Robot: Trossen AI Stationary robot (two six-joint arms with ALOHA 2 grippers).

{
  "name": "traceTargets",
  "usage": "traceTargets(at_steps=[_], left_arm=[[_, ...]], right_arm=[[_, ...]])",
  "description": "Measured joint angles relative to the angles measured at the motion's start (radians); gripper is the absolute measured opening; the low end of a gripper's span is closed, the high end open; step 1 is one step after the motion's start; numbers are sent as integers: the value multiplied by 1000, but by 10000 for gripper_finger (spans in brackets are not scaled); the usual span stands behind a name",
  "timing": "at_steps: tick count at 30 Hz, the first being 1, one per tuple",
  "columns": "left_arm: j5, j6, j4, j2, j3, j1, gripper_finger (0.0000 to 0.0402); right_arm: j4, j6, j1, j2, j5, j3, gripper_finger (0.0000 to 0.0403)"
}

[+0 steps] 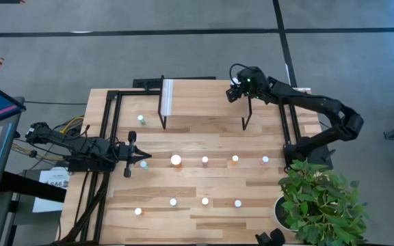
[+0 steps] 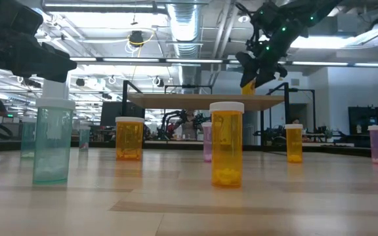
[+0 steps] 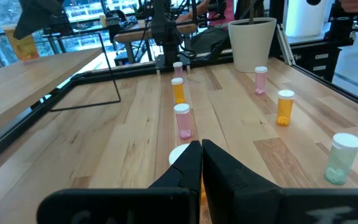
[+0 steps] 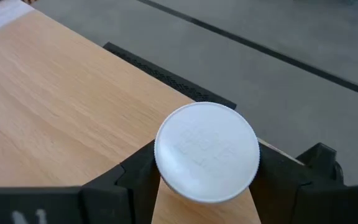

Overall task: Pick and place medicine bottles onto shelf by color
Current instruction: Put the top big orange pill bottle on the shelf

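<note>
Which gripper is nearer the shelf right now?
Right. The right gripper is over the shelf, holding an orange bottle. The left gripper is off over the table.

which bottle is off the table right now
The orange bottle held in the right gripper above the shelf's right end; all the others stand on the tabletop.

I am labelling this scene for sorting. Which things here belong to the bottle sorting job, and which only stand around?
Belong to the job:
- medicine bottles on the table
- orange bottle held in the right gripper above the shelf
- shelf

Only standing around:
- potted plant at the table corner
- left gripper, shut, waiting
</note>
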Motion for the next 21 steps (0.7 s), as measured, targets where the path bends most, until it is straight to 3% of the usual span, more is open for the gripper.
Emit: traceTargets(at_steps=[21], left_arm=[[0,0,0,0,0,0,2]], right_arm=[[-19,-34,10,35,6,2,226]])
